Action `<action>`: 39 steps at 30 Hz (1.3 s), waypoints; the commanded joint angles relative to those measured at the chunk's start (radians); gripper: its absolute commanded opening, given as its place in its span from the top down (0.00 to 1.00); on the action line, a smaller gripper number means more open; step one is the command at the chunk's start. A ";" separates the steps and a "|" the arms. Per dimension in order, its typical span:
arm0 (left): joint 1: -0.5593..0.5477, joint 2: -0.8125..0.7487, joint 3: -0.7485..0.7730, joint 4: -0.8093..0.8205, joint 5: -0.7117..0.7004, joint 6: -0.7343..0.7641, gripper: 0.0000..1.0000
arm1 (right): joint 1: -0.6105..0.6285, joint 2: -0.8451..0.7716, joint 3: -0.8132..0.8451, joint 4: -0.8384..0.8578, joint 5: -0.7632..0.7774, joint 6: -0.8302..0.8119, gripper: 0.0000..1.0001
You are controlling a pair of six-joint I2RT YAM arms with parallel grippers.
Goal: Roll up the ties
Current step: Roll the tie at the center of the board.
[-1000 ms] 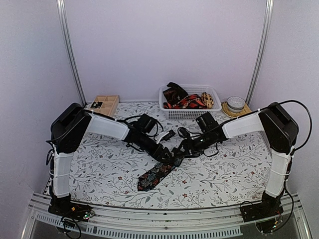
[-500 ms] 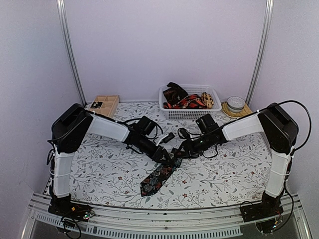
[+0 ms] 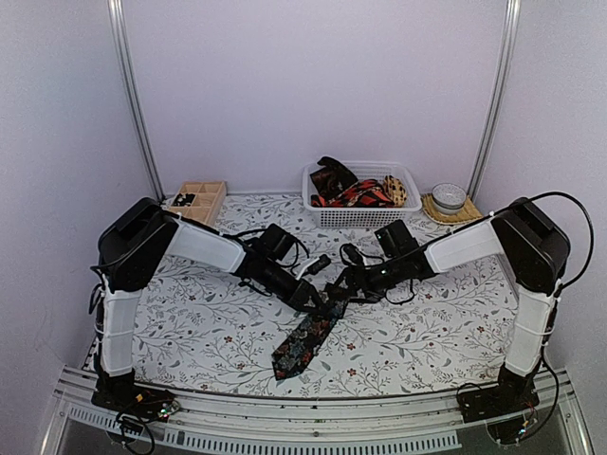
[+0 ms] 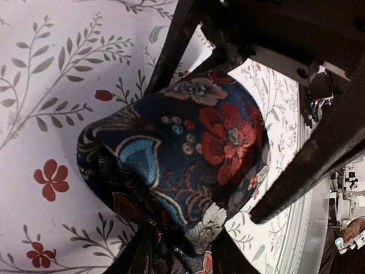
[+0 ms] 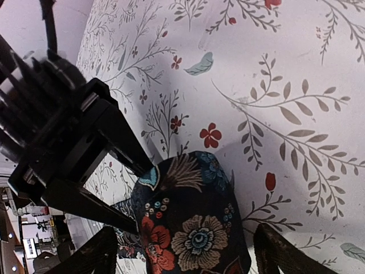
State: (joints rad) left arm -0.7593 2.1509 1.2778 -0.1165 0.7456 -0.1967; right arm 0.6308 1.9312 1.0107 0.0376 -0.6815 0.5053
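A dark floral tie [image 3: 302,346] lies mid-table, its upper end coiled into a small roll [image 4: 188,154] and its pointed tail running toward the near edge. My left gripper [image 3: 316,301] reaches in from the left and is shut on the roll, one finger [image 4: 171,51] on each side. In the right wrist view the roll [image 5: 191,228] sits between the spread fingers [image 5: 274,254] of my right gripper [image 3: 340,292], which stands open and does not touch it. The left gripper's black fingers [image 5: 108,148] show there, pressing the roll's side.
A white mesh basket [image 3: 365,216] at the back holds more ties [image 3: 356,190] in a heap. A wooden compartment tray [image 3: 201,199] sits at the back left. A small bowl [image 3: 449,197] on a mat stands at the back right. The table carries a floral cloth [image 3: 190,322].
The left gripper has closed on the roll. The right gripper has let go and opened. The loose tail is about as long as before and has shifted a little to the right.
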 commanded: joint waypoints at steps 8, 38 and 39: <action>0.009 0.008 -0.043 -0.071 -0.066 -0.018 0.54 | 0.006 -0.160 -0.005 -0.297 0.149 -0.080 0.00; 0.029 0.018 -0.139 0.117 0.116 -0.102 0.43 | 0.064 -0.104 -0.094 0.038 -0.132 0.077 0.00; 0.028 0.016 -0.140 0.118 0.117 -0.102 0.43 | 0.067 -0.099 -0.091 0.041 -0.137 0.078 0.00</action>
State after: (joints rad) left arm -0.7345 2.1262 1.1713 0.0486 0.8776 -0.2855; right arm 0.6792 1.7634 0.8845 0.0326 -0.7795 0.5697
